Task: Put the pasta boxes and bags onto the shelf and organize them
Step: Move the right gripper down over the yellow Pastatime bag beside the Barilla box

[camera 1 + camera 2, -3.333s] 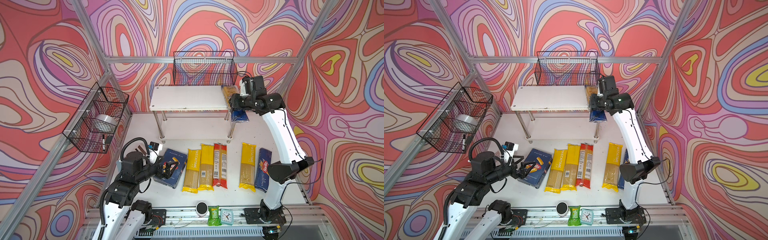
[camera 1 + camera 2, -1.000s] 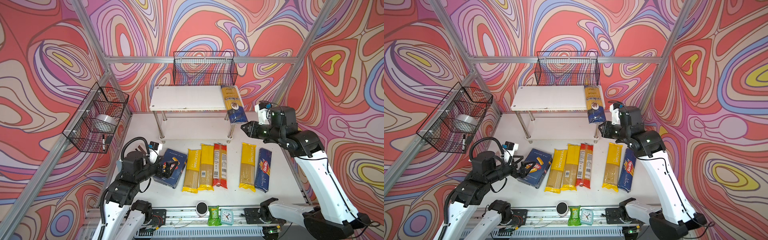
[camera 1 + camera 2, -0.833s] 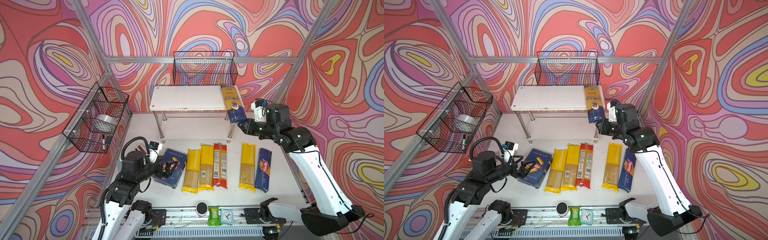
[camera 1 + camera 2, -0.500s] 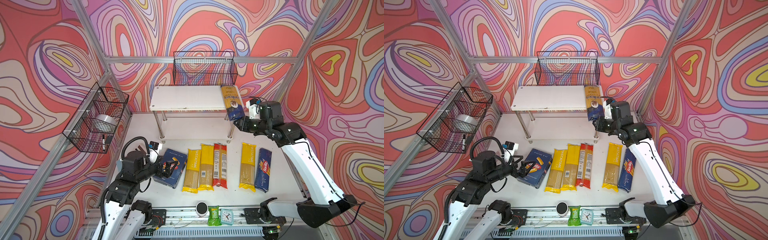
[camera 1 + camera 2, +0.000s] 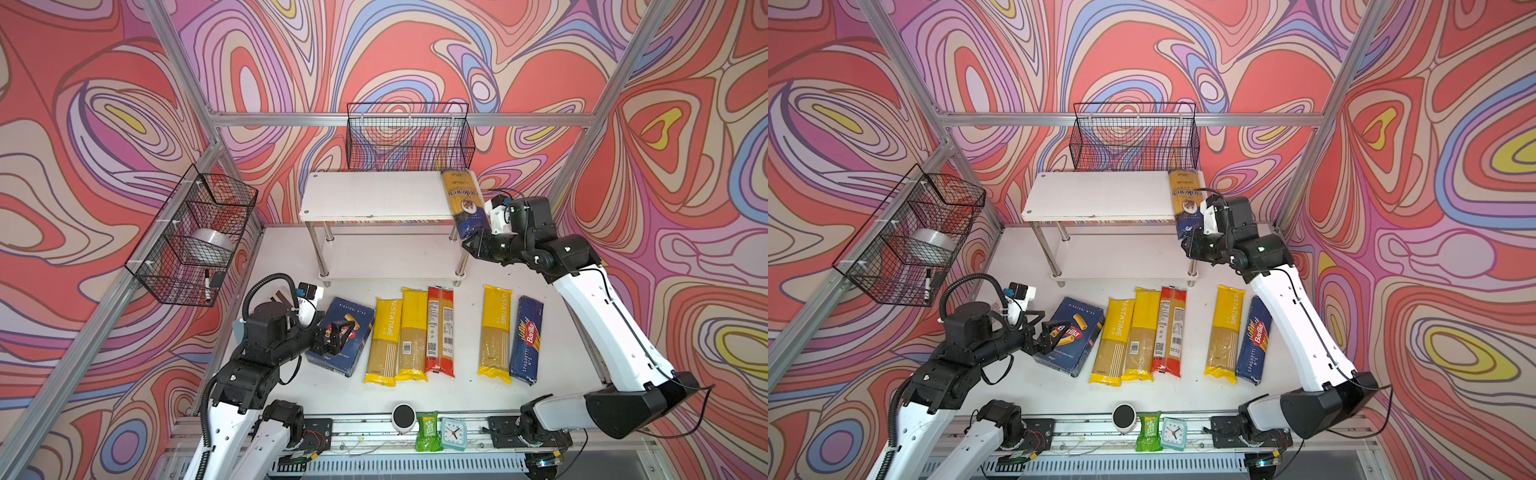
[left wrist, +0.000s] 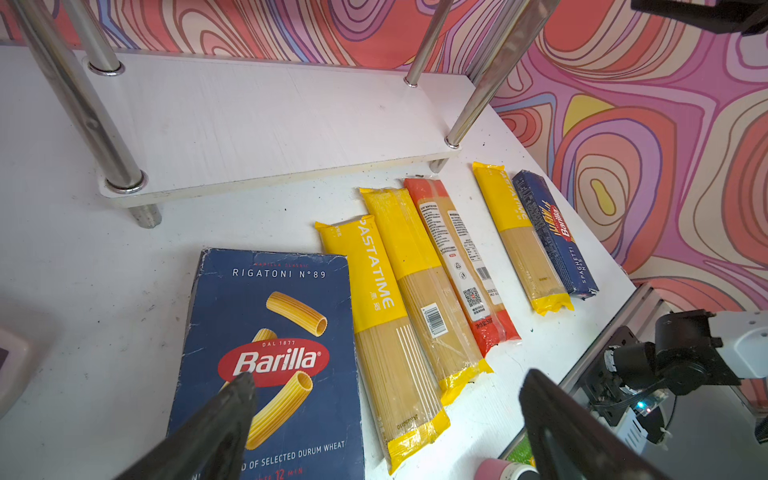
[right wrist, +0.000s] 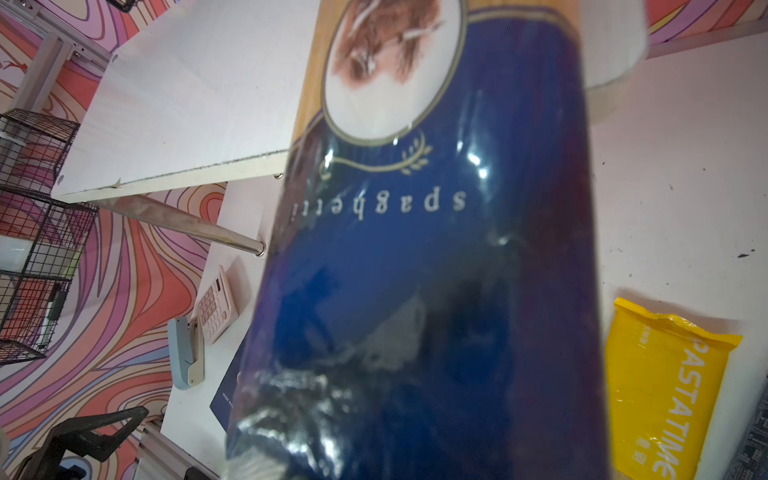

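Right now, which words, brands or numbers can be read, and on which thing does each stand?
"RIGATONI N°89", "DAL 1877", "Barilla", "OF SELECTED DURUM WHEAT": wide dark blue cardboard box.
"PASTATIME": yellow-ended clear packet beside it.
"Barilla", "SPAGHETTI": long narrow dark blue cardboard box.
"spaghetti": gold and dark blue plastic packet.
Red-ended clear packet, small print: too small to read.

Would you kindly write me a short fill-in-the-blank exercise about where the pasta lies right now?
1. The gold and blue bag lies on the shelf's ____ board.
2. The red-ended bag lies on the ____.
3. The left gripper, over the rigatoni box, has its jaws ____.
4. The narrow spaghetti box lies beside a ____-ended bag.
Missing words: top; table; open; yellow.
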Controlling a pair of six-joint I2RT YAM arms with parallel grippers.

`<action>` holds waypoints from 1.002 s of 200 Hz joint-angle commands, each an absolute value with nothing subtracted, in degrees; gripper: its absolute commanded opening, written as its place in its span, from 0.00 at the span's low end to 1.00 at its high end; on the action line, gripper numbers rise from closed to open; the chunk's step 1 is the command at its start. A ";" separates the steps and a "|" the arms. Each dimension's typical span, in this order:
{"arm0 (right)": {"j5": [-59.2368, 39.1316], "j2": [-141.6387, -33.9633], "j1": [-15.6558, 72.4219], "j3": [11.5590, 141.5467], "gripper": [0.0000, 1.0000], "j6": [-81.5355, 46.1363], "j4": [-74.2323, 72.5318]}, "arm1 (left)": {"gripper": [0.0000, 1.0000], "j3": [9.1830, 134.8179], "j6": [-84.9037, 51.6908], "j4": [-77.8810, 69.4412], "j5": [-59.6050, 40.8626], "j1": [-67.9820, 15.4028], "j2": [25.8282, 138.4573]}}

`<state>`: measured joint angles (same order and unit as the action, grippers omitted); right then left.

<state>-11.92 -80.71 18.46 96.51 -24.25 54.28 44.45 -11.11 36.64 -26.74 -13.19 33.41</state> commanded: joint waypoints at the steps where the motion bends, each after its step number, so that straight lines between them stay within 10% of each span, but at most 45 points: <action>1: -10.44 -80.36 18.24 95.65 0.31 -23.32 50.24 | 1.00 44.56 -10.22 37.14 -26.83 -13.45 33.18; 200: -2.37 -55.08 18.19 64.66 0.52 -30.60 59.50 | 1.00 44.21 -10.61 36.49 -29.17 -13.45 33.66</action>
